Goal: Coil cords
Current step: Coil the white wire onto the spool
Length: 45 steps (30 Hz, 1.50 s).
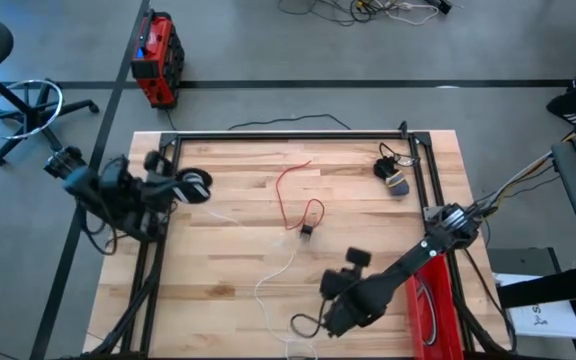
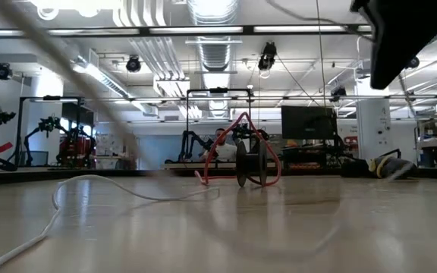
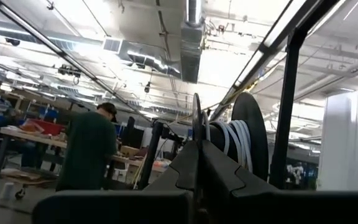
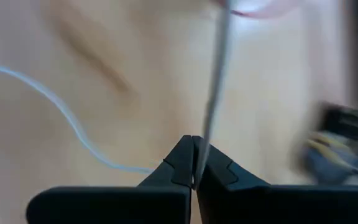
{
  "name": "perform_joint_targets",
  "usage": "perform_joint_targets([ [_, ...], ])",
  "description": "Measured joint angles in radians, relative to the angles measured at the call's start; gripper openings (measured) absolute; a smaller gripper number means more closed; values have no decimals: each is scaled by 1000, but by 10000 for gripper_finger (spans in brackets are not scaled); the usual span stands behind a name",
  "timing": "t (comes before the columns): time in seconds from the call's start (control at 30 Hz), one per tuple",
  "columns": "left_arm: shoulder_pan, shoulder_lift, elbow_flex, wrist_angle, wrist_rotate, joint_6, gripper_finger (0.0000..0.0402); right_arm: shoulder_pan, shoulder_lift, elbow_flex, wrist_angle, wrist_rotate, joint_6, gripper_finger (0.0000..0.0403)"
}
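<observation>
My left gripper (image 1: pixel 183 187) is at the table's left edge, shut on a black spool (image 3: pixel 244 134) wound with white cord. From the spool the white cord (image 1: pixel 268 280) trails loosely across the table toward the near edge. A red cord (image 1: pixel 290 190) lies in loops at mid-table, ending at a small dark reel (image 2: pixel 249 163). A dark coiled cord (image 1: pixel 393 175) lies at the far right. Near the front edge my right gripper (image 1: pixel 320 318) is shut on a thin white cord (image 4: pixel 213 93). My left gripper pinches the spool's thin flange (image 3: pixel 195 124) between its two fingers, edge on. The spool is held clear of the table, its wound white cord (image 3: pixel 232 140) beside the fingers. My right gripper pinches the thin white cord (image 4: pixel 199 163) between its shut fingertips, coming from above. The cord runs straight away from the fingers over the table.
A black metal frame (image 1: pixel 288 135) runs along the table's far edge and both sides. A red flat object (image 1: pixel 430 305) lies at the near right under my right arm. A red case (image 1: pixel 155 60) and an office chair (image 1: pixel 23 105) stand on the floor beyond.
</observation>
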Motion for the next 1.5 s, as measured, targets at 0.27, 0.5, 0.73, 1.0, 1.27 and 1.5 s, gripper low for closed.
perform_joint_targets([
  [0.27, 0, -28, -6, -39, 0, -2, 0, -61, -191, -54, -125, 254, -14, 0],
  [0.5, 0, -1, -8, -39, 1, -7, 0, -179, -409, -195, -127, 356, -147, 0],
  [0.73, 0, -3, -8, -38, 2, -22, 0, -330, -647, -484, -122, 337, -117, 0],
  [1.0, 0, -8, -3, -40, 0, -22, 0, -358, -820, -727, -54, 325, -12, 0],
  [1.27, 0, -9, 0, -27, 5, -13, 0, -358, -865, -795, 6, 283, 13, 50],
  [1.5, 0, 10, -1, -35, 4, -16, 0, -348, -834, -756, 283, 137, -117, 148],
])
